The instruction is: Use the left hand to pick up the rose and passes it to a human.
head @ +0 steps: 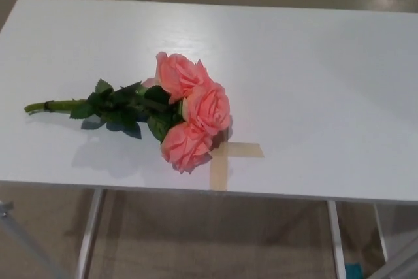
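1. Pink and lying flat, the rose rests on the white surface, three blooms bunched together, green stem pointing toward picture left.
2. Lowest bloom sits just beside a tan tape cross near the surface's front edge.
3. Neither robot hand shows, so their state and position relative to the rose cannot be told.

Table corners cut off; tape cross partly under rose.

Neither of the robot's hands or arms (left or right) shows in the head view.
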Robot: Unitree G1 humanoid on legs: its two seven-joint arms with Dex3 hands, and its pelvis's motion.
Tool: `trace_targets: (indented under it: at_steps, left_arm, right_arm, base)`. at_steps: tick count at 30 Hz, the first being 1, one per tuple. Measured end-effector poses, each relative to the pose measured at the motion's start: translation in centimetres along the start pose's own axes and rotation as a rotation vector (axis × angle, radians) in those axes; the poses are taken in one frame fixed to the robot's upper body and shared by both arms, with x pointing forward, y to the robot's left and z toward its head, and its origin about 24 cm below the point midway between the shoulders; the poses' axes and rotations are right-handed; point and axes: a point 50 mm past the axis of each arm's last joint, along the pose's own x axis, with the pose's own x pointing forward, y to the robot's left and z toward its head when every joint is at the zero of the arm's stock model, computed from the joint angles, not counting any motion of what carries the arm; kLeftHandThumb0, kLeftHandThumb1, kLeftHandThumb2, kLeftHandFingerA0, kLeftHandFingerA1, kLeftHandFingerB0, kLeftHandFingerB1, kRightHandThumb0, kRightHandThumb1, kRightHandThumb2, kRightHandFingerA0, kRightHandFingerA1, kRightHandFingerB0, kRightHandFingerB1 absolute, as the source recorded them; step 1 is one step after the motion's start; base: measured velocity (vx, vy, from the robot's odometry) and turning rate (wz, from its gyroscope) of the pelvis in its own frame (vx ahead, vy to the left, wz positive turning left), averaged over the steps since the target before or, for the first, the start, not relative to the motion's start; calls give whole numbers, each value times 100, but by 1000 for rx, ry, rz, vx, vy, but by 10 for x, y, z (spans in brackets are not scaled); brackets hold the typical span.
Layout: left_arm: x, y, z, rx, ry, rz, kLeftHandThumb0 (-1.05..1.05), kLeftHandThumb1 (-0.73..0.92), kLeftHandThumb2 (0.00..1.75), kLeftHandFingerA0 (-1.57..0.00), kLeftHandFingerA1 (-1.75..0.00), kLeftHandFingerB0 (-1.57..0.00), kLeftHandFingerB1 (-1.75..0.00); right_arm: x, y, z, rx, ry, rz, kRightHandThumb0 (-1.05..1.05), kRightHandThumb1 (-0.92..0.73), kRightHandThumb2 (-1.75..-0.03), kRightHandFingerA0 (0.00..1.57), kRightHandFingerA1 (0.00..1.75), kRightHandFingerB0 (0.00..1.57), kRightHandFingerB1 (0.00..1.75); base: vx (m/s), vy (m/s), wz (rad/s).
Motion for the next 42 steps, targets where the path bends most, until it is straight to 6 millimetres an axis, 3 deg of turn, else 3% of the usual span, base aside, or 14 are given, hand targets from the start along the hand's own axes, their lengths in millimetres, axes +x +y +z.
trace_targets:
  at_steps: [6, 8, 9, 10, 17, 21, 22, 23, 25, 26, 27, 32, 34, 42]
  left_arm:
    - [0, 0, -2, 1, 7, 3, -42, 57, 57, -57, -39, -36, -32]
    - [-1, -1, -7, -4, 17, 1, -27, 35, 91, -9, -51, -9, -49]
    - [-1, -2, -10, -10, 25, -4, -27, 35, 91, -9, -51, -9, -49]
    - [-1, -2, -12, -13, 28, -8, -52, 53, 57, -19, -30, -20, -28]
    - [-3, -7, -15, -49, -11, -82, -71, 43, 63, -9, -29, -12, -23]
    - [-4, -9, -10, -49, -78, -147, -63, 41, 80, 0, -35, -12, -30]
    - [-5, -10, -9, -49, -94, -164, -34, 20, 84, -1, -49, 0, -46]
    - [-6, -10, -8, -48, -115, -181, -65, 49, 56, -17, -29, -22, -28]
    - [-8, -11, -5, -44, -154, -207, -65, 49, 56, -17, -29, -22, -28]
    - [-9, -11, -3, -42, -177, -221, -29, 21, 84, -10, -51, -10, -49]
    - [-10, -11, -2, -40, -195, -232, -59, 47, 55, -26, -32, -30, -31]
    - [-23, -5, 7, -16, -323, -293, -57, 45, 54, -27, -33, -32, -31]
    - [-29, -2, 11, 0, -372, -314, -27, 23, 84, -11, -52, -11, -49]
    - [-60, 9, 21, 65, -545, -374, -26, 24, 84, -11, -52, -10, -49]
  right_arm:
    - [0, -1, -3, 20, 10, -7, -47, -55, -79, 56, 52, 42, 47]
    - [-1, 0, -8, 21, 20, -6, -48, -55, -79, 55, 52, 40, 46]
    - [-2, 1, -14, 20, 30, -4, -48, -55, -79, 55, 52, 40, 46]
    - [-2, 1, -16, 20, 36, -3, -48, -55, -79, 55, 52, 40, 46]
    - [-4, 3, -29, 14, 65, 3, -42, -64, -59, 60, 40, 45, 35]
    - [-5, 3, -30, 13, 66, 3, -42, -64, -59, 60, 40, 44, 35]
    - [-5, 3, -30, 13, 67, 3, -41, -64, -59, 60, 40, 44, 35]
    - [-5, 3, -30, 13, 68, 4, -41, -65, -60, 61, 40, 45, 36]
    - [-5, 3, -31, 13, 68, 4, -41, -65, -60, 61, 40, 45, 36]
    - [-5, 3, -31, 13, 68, 4, -41, -65, -60, 60, 40, 45, 36]
    - [-5, 3, -30, 13, 68, 4, -41, -63, -60, 60, 40, 44, 36]
    - [-5, 3, -30, 14, 67, 3, -41, -64, -59, 60, 40, 44, 35]
    - [-5, 3, -30, 14, 67, 3, -48, -56, -81, 56, 52, 41, 47]
    - [-5, 3, -30, 12, 65, 3, -47, -57, -81, 55, 52, 40, 46]
  base:
    - [0, 0, 0]
    - [0, 0, 0]
    - [0, 0, 0]
    - [0, 0, 0]
    - [0, 0, 0]
    - [0, 0, 0]
    - [0, 0, 0]
    - [0, 0, 0]
    - [0, 0, 0]
    - [0, 0, 0]
    - [0, 0, 0]
    - [0, 0, 0]
    - [0, 0, 0]
    - [0, 0, 0]
